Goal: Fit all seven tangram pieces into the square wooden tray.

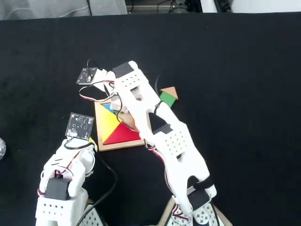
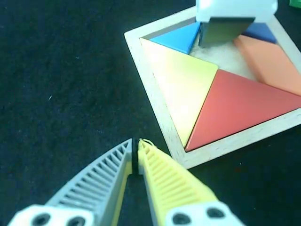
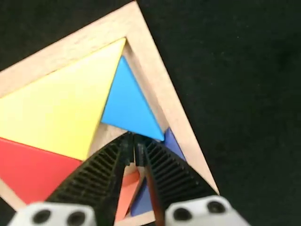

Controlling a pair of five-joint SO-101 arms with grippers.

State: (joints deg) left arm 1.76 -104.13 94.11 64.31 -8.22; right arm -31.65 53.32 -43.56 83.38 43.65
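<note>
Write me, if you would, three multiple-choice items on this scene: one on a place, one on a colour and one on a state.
1. Where is the green piece? A held in a gripper; B on the table outside the tray; C inside the tray.
2. What colour is the big triangle touching the red triangle? A yellow; B purple; C white.
3. How is the left gripper? A wide open; B shut; C clamped on the red triangle.
1 B: it lies on the table past the tray's rim.
2 A: the yellow triangle shares an edge with the red one.
3 B: its tips meet, nothing between.
</note>
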